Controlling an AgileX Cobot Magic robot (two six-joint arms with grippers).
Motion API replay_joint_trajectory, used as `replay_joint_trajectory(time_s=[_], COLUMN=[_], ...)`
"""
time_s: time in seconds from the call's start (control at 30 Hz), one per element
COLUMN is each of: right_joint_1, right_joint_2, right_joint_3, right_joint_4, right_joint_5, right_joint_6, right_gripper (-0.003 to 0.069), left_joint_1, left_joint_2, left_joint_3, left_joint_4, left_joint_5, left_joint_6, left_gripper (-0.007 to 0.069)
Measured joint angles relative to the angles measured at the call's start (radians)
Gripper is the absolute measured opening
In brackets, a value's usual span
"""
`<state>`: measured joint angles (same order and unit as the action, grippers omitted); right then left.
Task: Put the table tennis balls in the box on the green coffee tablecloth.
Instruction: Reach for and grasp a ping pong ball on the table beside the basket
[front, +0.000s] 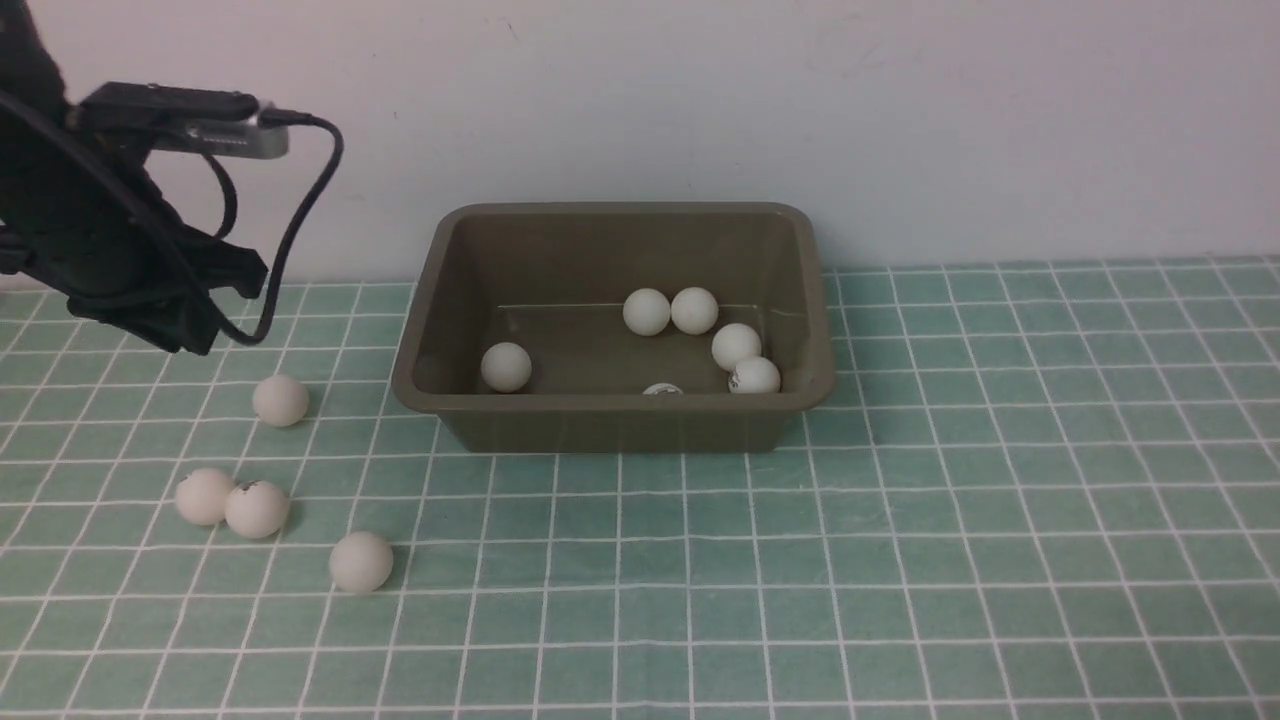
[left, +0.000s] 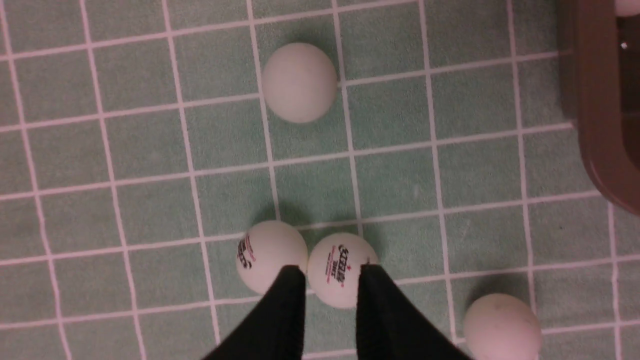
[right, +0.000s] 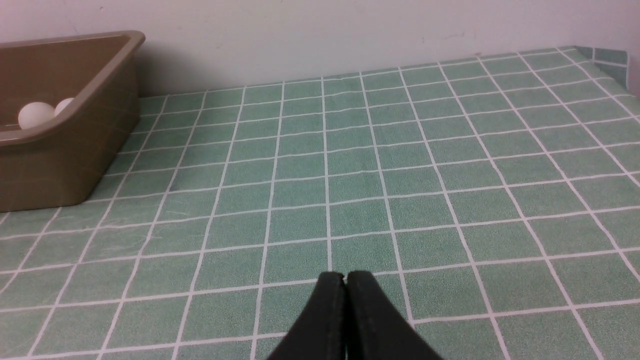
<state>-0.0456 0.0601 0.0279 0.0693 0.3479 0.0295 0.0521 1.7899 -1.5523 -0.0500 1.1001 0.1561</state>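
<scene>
- Grip check, left gripper (left: 330, 272): jaws stand a little apart, nothing held, hovering over the green coffee tablecloth (front: 900, 550). The gap looks narrower than a ball. If I descend like this, the tips may land on top and squirt the ball away.
- Printed ball (left: 342, 270) lies directly under the gap. Its neighbour (left: 270, 255) touches it on the side away from the box. One finger must go into that seam, and I expect it to shove the neighbour and roll both.
- Two more table tennis balls lie loose: one (left: 299, 82) ahead of my hand, one (left: 501, 327) nearer me and to my hand's right. A knocked ball could scatter them.
- Box (front: 620, 425) sits well to the right of that hand and holds six balls, one half hidden by the near wall. A high release could bounce a ball out.
- Right gripper (right: 345, 277): pressed shut, empty, low over bare cloth, with the box to its left. It poses no risk while parked.
</scene>
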Motion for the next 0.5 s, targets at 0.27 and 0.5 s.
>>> replay_joint_trajectory(time_s=[0.27, 0.5], right_joint_1=[0.0, 0.0], right_joint_2=[0.0, 0.0], right_joint_3=[0.0, 0.0], right_joint_4=[0.0, 0.0], right_joint_5=[0.0, 0.0], right_joint_6=[0.0, 0.0], right_gripper=[-0.001, -0.001], left_joint_1=[0.0, 0.0], left_joint_2=[0.218, 0.277], left_joint_3=[-0.211, -0.266], left_joint_4=[0.003, 0.006], left_joint_5=[0.074, 0.058], left_joint_6=[0.0, 0.009], left_gripper=[0.0258, 0.0397])
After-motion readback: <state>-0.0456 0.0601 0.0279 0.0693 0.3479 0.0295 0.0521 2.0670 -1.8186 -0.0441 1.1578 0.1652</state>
